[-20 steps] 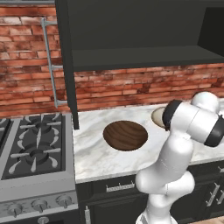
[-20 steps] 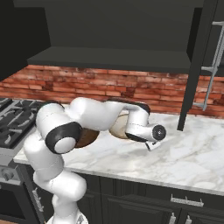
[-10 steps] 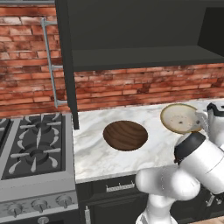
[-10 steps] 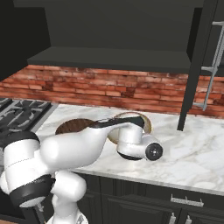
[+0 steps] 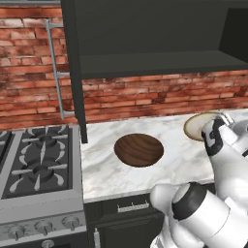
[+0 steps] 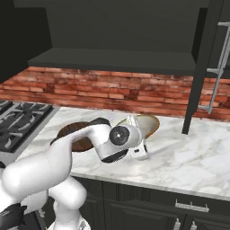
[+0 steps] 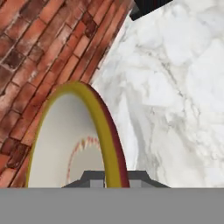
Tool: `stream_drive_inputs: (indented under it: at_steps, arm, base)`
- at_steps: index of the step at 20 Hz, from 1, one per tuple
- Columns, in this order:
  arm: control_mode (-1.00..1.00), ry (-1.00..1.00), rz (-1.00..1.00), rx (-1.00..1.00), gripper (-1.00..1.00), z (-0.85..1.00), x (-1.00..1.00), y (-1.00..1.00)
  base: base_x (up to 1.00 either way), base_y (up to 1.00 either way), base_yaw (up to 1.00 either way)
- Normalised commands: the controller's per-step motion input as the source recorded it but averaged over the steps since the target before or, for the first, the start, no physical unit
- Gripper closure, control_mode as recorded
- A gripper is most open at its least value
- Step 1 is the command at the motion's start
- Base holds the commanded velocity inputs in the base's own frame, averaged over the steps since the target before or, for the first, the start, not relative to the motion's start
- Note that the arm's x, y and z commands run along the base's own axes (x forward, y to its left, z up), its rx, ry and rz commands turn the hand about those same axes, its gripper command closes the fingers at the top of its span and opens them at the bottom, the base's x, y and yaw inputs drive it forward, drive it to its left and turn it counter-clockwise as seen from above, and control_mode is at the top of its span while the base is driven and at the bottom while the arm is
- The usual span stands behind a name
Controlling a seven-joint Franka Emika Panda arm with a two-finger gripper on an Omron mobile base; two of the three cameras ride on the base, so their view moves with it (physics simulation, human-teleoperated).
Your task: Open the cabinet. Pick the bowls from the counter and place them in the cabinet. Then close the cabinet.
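Left base view: cream bowl (image 5: 201,125) half hidden behind the white wrist at the right edge, tilted, its far rim raised off the counter (image 5: 121,174). Gripper (image 5: 224,121) barely visible at the bowl's right rim, fingers not to be made out. Brown bowl (image 5: 139,149) flat on the marble, well apart from the cream one, nothing in it. Cabinet (image 5: 145,43) open, left door (image 5: 72,68) swung edge-on, handle (image 5: 55,70) against the brick; shelf bare. Stove (image 5: 36,167) cut off at the left. Against half a second ago: arm lower and further forward, elbow now bulking large at the bottom; cream bowl shifted slightly right.

Right base view: forearm laid across the brown bowl (image 6: 74,134), hiding part of it. Wrist in front of the cream bowl (image 6: 143,123), which stands tilted up on edge behind it. Gripper (image 6: 134,126) mostly masked by the wrist. Right door (image 6: 204,67) open, handle (image 6: 218,67) cut at the frame edge. Arm swung lower since the earlier frame.

Hand view: cream bowl (image 7: 74,135) seen edge-on, tan rim running down between the fingertips (image 7: 94,177); jaws closed tight on that rim. Bowl's inside bare. Marble to the right, brick to the left, a dark cabinet corner cut off at the top.
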Motion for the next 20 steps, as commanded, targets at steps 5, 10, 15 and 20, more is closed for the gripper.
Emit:
stream_drive_inputs:
  at_steps: [5, 10, 15, 20]
  arm:
    - [-1.0, 0.34, -0.33, 0.0, 1.0, 0.56, -0.24, 0.0]
    - [-1.0, 0.16, -0.16, 0.0, 1.0, 0.7, -0.27, 0.02]
    - [-1.0, -0.21, -0.01, 0.0, 1.0, 0.62, -0.57, 0.0]
    - [-1.0, -0.32, 0.0, 0.05, 1.0, 0.38, -0.85, 0.0]
  base:
    - [0.0, 0.0, 0.0]
    - [0.0, 0.0, 0.0]
    - [0.0, 0.0, 0.0]
    - [0.0, 0.0, 0.0]
